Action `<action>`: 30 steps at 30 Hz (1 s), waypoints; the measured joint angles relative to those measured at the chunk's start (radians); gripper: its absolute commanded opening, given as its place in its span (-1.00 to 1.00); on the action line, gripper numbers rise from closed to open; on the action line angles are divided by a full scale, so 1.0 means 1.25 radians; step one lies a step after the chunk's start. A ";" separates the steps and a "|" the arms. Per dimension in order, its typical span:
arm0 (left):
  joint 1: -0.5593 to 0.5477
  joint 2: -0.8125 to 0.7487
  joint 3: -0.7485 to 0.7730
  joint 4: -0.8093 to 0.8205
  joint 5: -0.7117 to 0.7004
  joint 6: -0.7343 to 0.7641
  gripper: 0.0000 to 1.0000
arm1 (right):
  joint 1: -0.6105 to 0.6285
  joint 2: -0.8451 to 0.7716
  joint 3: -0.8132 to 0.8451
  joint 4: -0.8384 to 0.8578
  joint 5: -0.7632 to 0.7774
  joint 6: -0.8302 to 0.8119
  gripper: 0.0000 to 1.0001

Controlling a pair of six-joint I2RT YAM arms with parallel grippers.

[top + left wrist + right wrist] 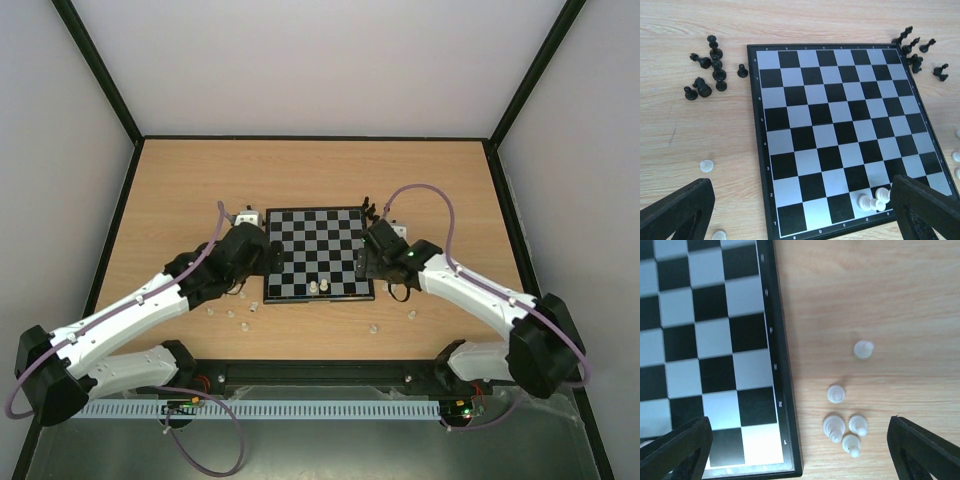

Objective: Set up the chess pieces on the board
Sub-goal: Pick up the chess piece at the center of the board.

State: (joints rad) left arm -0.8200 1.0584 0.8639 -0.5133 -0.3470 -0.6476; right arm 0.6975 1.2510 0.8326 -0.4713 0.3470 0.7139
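Observation:
The board (300, 240) lies in the middle of the table, and two cream-white chess pieces (318, 288) stand on its near edge. From the left wrist they show at the bottom right of the board (872, 201). Black chess pieces lie off both far corners (710, 70) (917, 50). My left gripper (262, 262) hovers open over the board's near left part (802, 220). My right gripper (378, 265) hangs open over the board's right edge (800, 455), above a cluster of white chess pieces (845, 431) on the wood. Neither gripper holds anything.
Loose white pieces lie on the table near the left arm (232, 314) and in front of the board (374, 327). Two more white pieces (835, 393) (863, 349) sit right of the board. A black frame (300, 137) rims the table.

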 measured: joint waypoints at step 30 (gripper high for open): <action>0.010 0.018 -0.019 -0.031 0.056 0.016 0.98 | -0.009 0.038 -0.049 0.005 -0.056 0.018 0.65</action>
State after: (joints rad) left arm -0.8070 1.0809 0.8402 -0.5514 -0.2771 -0.6273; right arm 0.6865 1.2984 0.7719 -0.4656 0.2771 0.7361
